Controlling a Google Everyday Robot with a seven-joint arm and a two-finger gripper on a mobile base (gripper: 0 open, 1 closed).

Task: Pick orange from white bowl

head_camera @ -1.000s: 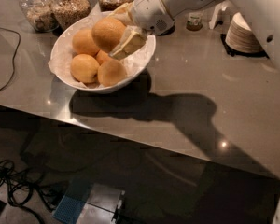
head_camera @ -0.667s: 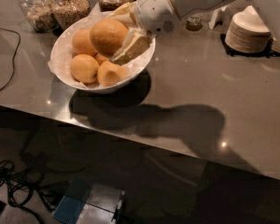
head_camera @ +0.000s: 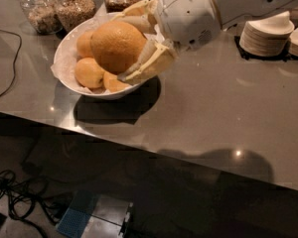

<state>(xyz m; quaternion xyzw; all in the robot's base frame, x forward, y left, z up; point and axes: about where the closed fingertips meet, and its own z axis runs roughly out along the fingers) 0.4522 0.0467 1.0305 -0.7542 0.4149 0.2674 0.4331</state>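
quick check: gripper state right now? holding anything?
Gripper: closed on the orange, one finger on each side of it, over the white bowl.

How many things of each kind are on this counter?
White bowl: 1
Oranges: 4 in view, one gripped by the end effector at that bowl
Glass jars: 3
Dish stacks: 2
Total: 10
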